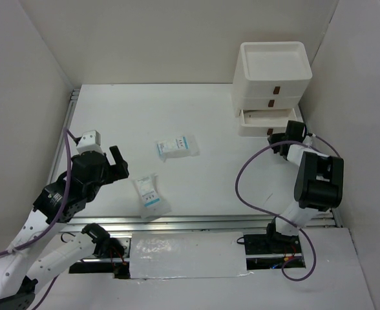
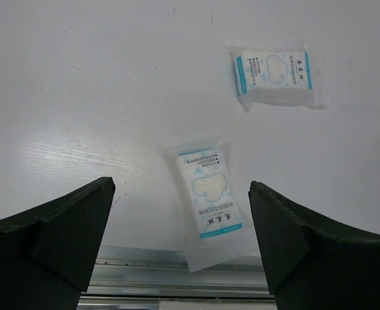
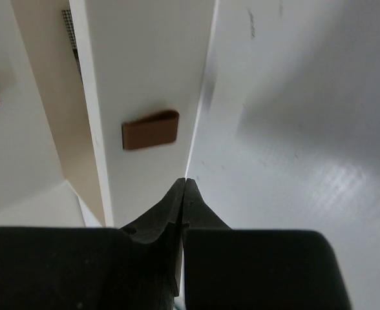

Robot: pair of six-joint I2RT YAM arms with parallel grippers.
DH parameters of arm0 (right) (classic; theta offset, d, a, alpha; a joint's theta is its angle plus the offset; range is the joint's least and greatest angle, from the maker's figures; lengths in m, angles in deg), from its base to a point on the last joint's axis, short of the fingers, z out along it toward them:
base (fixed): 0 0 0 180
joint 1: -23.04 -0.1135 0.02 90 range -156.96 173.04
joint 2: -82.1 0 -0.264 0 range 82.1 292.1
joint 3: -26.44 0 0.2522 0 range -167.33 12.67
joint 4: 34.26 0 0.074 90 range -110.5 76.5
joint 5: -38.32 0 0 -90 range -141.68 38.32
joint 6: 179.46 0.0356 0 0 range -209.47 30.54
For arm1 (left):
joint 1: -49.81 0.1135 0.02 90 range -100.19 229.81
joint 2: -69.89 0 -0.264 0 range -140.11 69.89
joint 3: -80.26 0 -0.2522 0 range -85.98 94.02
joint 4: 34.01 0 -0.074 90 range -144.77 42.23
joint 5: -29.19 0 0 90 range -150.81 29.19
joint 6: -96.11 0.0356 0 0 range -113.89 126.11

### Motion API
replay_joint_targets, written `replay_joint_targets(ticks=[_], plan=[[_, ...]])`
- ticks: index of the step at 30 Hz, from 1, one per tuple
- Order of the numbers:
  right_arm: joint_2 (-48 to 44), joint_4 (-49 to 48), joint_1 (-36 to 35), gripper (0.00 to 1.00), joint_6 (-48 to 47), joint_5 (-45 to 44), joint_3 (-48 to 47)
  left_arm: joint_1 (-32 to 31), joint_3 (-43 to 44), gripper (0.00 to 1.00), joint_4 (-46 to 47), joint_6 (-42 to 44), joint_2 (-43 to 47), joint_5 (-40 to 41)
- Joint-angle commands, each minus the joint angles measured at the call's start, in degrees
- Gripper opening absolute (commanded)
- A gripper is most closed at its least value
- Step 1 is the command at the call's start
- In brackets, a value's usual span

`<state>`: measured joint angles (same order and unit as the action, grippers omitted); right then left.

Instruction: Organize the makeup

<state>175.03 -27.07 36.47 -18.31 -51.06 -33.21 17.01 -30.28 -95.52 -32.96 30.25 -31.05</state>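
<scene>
Two flat, soft plastic sachets, white with blue print and a cloud-shaped window, lay on the worktop point(image 1: 209, 116), well apart from each other. One sachet point(image 1: 151, 194) point(image 2: 209, 194) lay lengthwise just beside the near edge, left of its middle. The other sachet point(image 1: 177, 147) point(image 2: 277, 76) lay crosswise farther in, near the worktop's centre. The left gripper point(image 1: 120, 165) point(image 2: 180, 188) hung over the near sachet's left side without touching it, its two dark wedge-shaped fingers point(image 2: 67, 226) spread wide. In the far right corner stood a white, smooth, boxy drawer unit point(image 1: 272, 71), topped by a shallow open tray with rounded corners. Its upper drawers sat flush, each with a small brown tab. The bottom drawer point(image 1: 267, 121) stood partly out toward the near edge; what lay in it could not be made out. The right gripper point(image 1: 275, 136) point(image 3: 185, 185) was at that drawer's front, fingers pressed together to a point with nothing between them, just below the brown rectangular handle tab point(image 3: 150, 129).
</scene>
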Motion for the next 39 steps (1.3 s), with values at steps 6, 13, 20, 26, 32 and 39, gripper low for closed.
replay_joint_targets(ticks=[6,13,20,26,32,39], plan=[[10.0,0.0,0.5,0.0,-2.7,1.2,-13.2,-0.1,0.4,0.99,1.5,0.4,0.5,1.4],[12.7,-0.4,0.5,0.0,-3.0,2.3,-17.5,-0.1,0.8,1.0,1.3,0.7,-1.0,1.5],[16.1,-1.6,0.5,0.0,-2.9,4.8,-21.3,-0.1,0.8,1.0,1.3,0.7,-1.4,1.7],[21.2,-0.6,0.5,0.0,-2.5,7.5,-27.0,-0.1,0.8,0.99,1.2,0.8,-1.9,1.9],[23.8,-0.9,0.5,0.01,-2.0,7.7,-30.2,0.0,0.9,0.99,1.3,0.9,-2.7,1.9],[27.6,1.0,0.6,0.01,-2.6,8.7,-36.5,0.1,1.0,0.99,1.3,1.0,-3.4,1.9]])
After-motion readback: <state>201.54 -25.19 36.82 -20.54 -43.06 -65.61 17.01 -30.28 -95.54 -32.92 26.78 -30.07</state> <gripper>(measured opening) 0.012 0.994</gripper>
